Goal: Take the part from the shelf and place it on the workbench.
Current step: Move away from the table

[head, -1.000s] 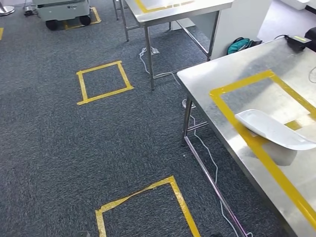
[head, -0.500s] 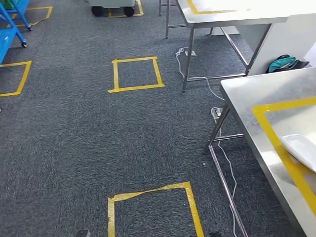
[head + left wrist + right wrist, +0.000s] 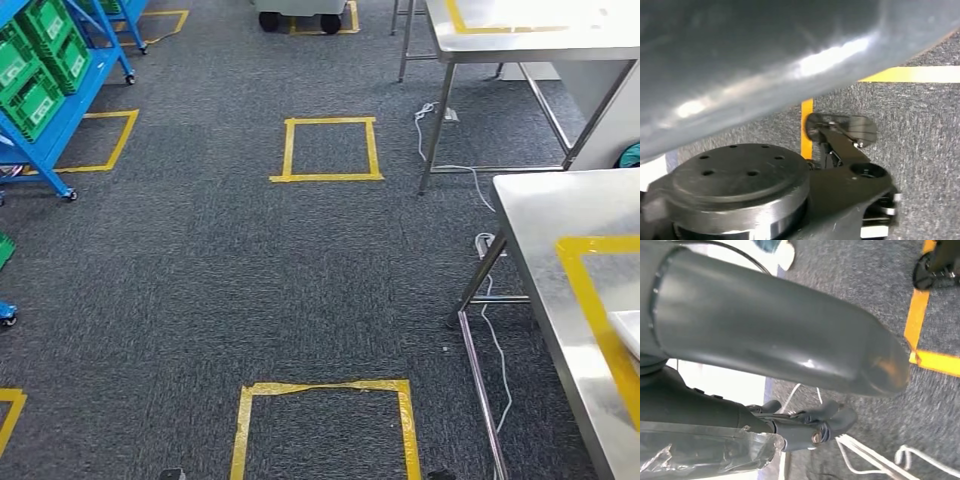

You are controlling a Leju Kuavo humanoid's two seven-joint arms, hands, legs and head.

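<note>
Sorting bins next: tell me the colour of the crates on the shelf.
Green crates on a blue shelf, clearest in the head view.

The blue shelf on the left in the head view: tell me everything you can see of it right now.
The blue metal shelf stands at the upper left of the head view, cut off by the picture's edge. Its tubular frame looks painted bright blue, with slanted tiers and angled legs ending in small castor wheels on the grey carpet. Green plastic crates with white labels sit in rows on the tiers. One leg stands beside a yellow tape square. No part can be made out in the crates.

A thick grey thumb (image 3: 791,335) above darker fingers (image 3: 817,427), with a small screw.
</note>
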